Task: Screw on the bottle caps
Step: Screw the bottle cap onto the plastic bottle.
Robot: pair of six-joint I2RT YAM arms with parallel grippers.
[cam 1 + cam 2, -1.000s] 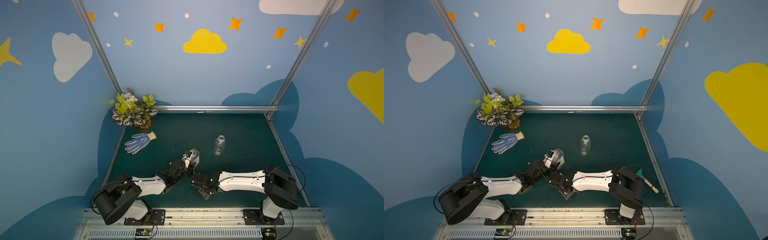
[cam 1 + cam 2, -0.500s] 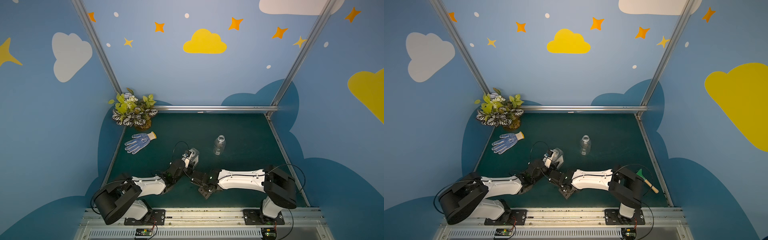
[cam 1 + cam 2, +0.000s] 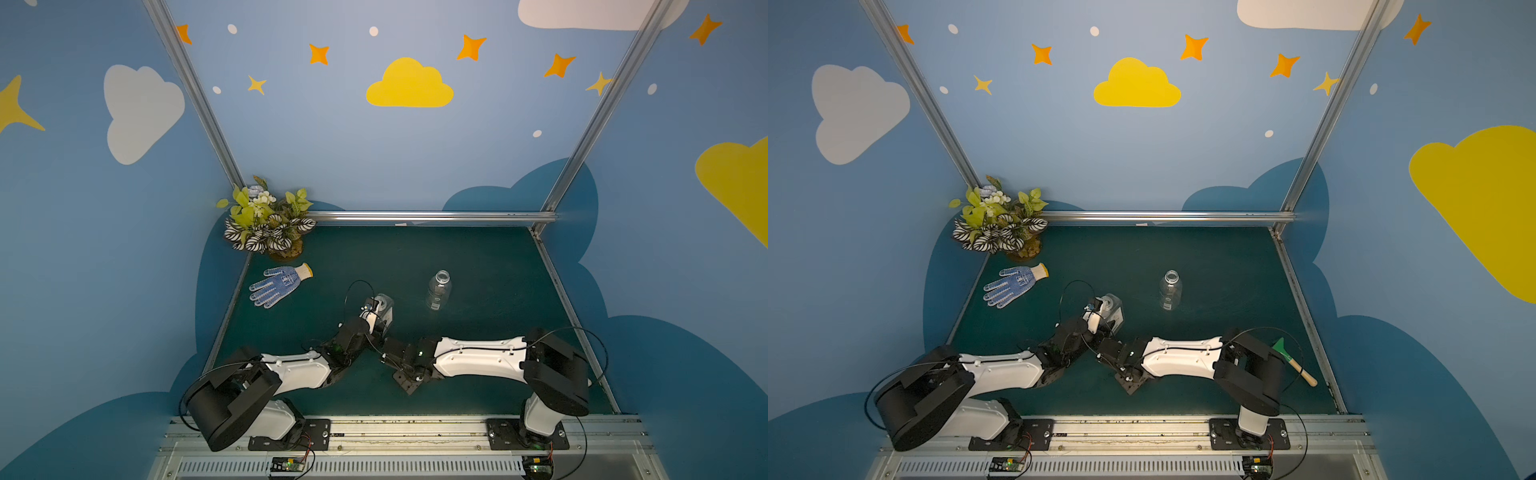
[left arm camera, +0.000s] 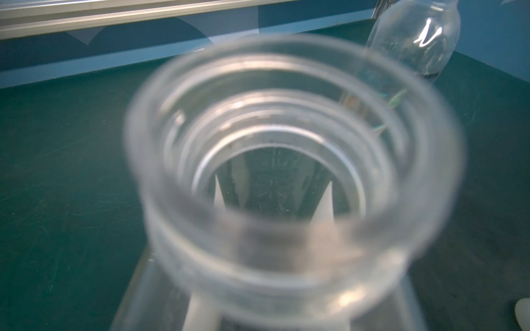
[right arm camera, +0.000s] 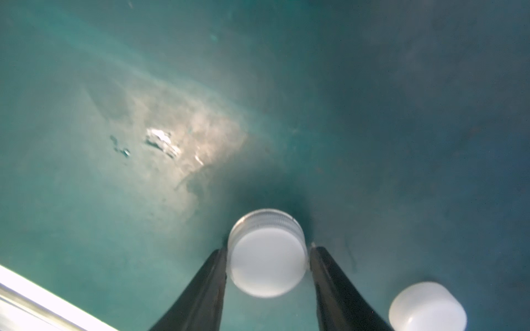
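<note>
The rectangular clear bottle (image 3: 384, 307) stands uncapped near the middle of the green mat, and my left gripper (image 3: 375, 312) is shut on its body. In the left wrist view its open threaded neck (image 4: 289, 177) fills the picture and hides the jaws. The round bottle (image 3: 439, 291) stands uncapped, apart to the right, and shows in the left wrist view too (image 4: 415, 37). My right gripper (image 5: 268, 250) points down at the mat, shut on a white bottle cap (image 5: 268, 258). A second bottle cap (image 5: 427, 308) lies on the mat beside it.
A blue-dotted work glove (image 3: 279, 284) and a potted plant (image 3: 266, 224) sit at the back left. A green-headed tool with a wooden handle (image 3: 1293, 361) lies behind the right arm. A metal rail (image 3: 428, 216) bounds the back of the mat.
The right arm has reached slightly to the left and its jaws have narrowed onto the cap. The left arm and the rectangular bottle have shifted slightly to the left; the round bottle has stayed still.
</note>
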